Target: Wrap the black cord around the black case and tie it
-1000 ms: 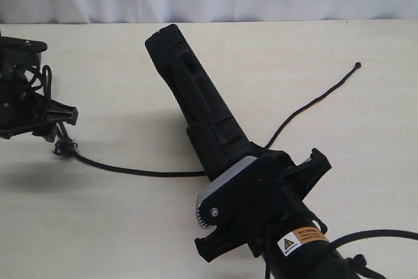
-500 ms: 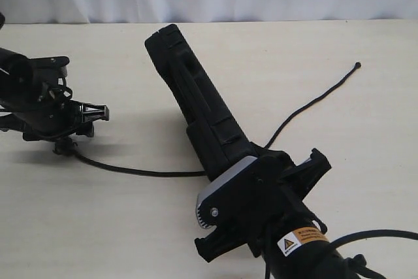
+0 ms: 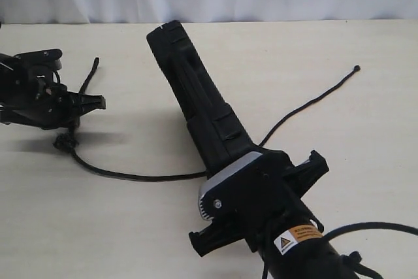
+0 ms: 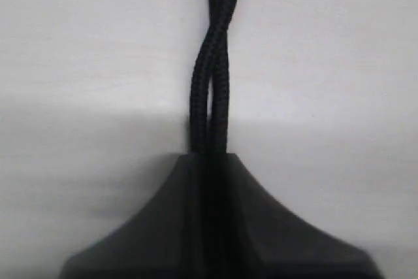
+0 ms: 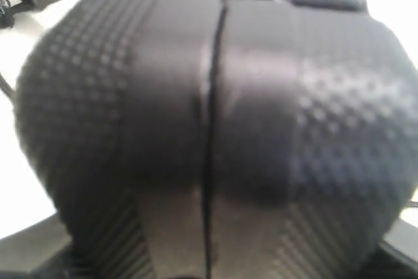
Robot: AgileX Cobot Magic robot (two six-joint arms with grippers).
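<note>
The left gripper pinches the cord's looped end, left of the case, which the right gripper clamps on edge, its long axis crossing the cord that trails right along the tabletop.

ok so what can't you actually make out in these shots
- Exterior view: the right tool covers the near end of the black case, and the case hides how the black cord passes it.
- Left wrist view: close and blurred. Two cord strands run from the left tool out of frame, so the knot and ends are unseen.
- Right wrist view: the case fills the frame, out of focus, so the grip on it cannot be checked.
</note>
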